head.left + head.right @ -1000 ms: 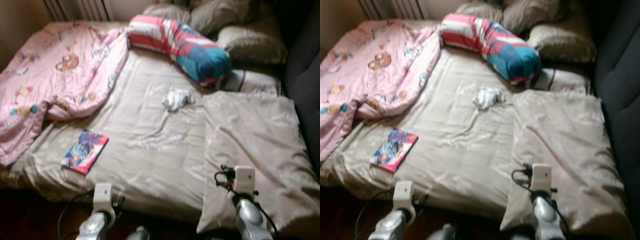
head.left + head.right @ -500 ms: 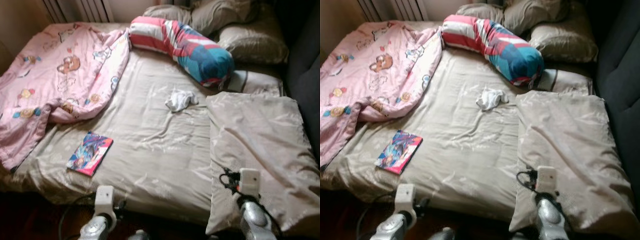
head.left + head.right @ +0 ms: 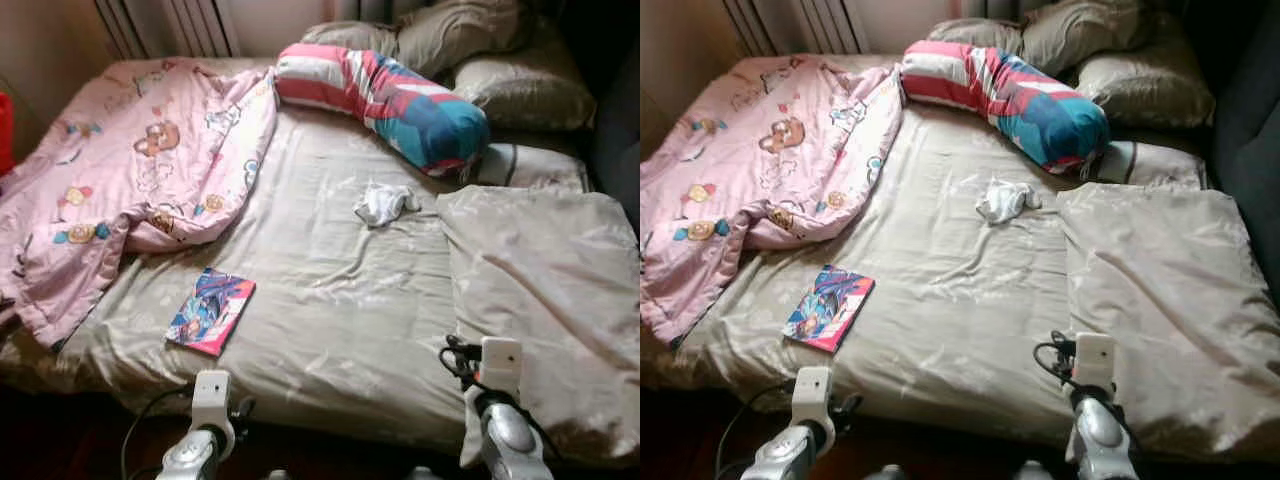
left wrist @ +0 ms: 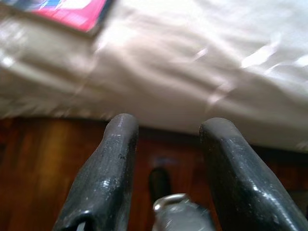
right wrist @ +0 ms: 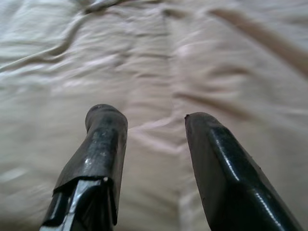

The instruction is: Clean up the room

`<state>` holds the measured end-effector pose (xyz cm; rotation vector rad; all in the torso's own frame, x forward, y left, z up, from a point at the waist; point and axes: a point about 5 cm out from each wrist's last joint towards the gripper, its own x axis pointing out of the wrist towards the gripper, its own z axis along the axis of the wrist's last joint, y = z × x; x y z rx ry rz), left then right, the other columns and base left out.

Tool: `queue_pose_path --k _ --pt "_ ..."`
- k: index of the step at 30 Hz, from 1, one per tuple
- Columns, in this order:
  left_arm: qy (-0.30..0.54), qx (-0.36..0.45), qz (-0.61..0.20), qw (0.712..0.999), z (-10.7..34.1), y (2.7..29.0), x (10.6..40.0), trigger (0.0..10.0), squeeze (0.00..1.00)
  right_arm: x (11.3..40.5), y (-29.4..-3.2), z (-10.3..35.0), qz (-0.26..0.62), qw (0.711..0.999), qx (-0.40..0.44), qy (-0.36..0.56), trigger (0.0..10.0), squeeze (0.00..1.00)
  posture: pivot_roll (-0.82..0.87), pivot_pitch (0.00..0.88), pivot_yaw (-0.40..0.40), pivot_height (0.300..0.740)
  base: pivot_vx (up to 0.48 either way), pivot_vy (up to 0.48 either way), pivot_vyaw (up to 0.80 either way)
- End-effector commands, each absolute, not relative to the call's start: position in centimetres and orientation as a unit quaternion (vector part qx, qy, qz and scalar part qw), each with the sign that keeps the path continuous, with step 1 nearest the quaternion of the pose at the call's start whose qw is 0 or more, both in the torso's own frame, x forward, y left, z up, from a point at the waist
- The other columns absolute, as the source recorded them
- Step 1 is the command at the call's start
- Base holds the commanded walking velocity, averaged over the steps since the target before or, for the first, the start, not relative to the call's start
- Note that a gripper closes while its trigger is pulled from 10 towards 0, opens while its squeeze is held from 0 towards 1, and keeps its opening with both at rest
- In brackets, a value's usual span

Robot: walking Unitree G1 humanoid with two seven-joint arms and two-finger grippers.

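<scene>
A bed with a beige sheet [image 3: 330, 300] lies before me. On it a colourful book [image 3: 210, 312] rests near the front left, and a small crumpled white cloth [image 3: 385, 203] lies mid-bed. A pink cartoon blanket [image 3: 130, 180] is bunched over the left side. A striped red, white and blue bolster [image 3: 390, 95] lies across the head. My left gripper [image 4: 166, 130] is open over the bed's front edge, the book [image 4: 67, 12] just beyond it. My right gripper [image 5: 151, 118] is open above the sheet beside the large beige pillow [image 3: 550, 290].
Two more beige pillows [image 3: 520, 85] sit at the head on the right. Grey curtains hang behind the bed. Dark wooden floor [image 4: 33, 163] runs along the front edge. A dark upholstered piece [image 3: 1250, 120] flanks the right side.
The camera has shifted, so the whole bed now sits further right in the picture. Both arms stay low at the front edge, and the things on the bed have not moved.
</scene>
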<state>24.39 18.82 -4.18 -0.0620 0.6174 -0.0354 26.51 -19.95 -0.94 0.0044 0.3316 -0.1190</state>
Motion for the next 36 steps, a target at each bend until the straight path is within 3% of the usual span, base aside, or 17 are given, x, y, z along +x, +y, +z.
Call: queue_pose_path --k 1,35,36 --pt "0.323 -0.029 -0.004 0.946 -4.89 19.85 23.22 10.0 0.00 26.22 -19.32 -1.36 -0.052 0.983 0.003 0.175 10.0 0.00 -0.07 0.198 0.079 0.740 0.000 0.454 0.00" --pt "0.319 -0.027 -0.008 0.947 -4.71 19.67 23.52 10.0 0.00 26.43 -18.75 -1.45 -0.055 0.982 0.018 0.181 10.0 0.00 -0.07 0.176 0.080 0.740 0.000 0.455 0.00" --pt "0.318 -0.027 -0.008 0.948 -4.67 19.65 23.57 10.0 0.00 26.48 -18.69 -1.40 -0.054 0.982 0.019 0.179 10.0 0.15 -0.07 0.174 0.080 0.740 0.000 0.454 0.00"
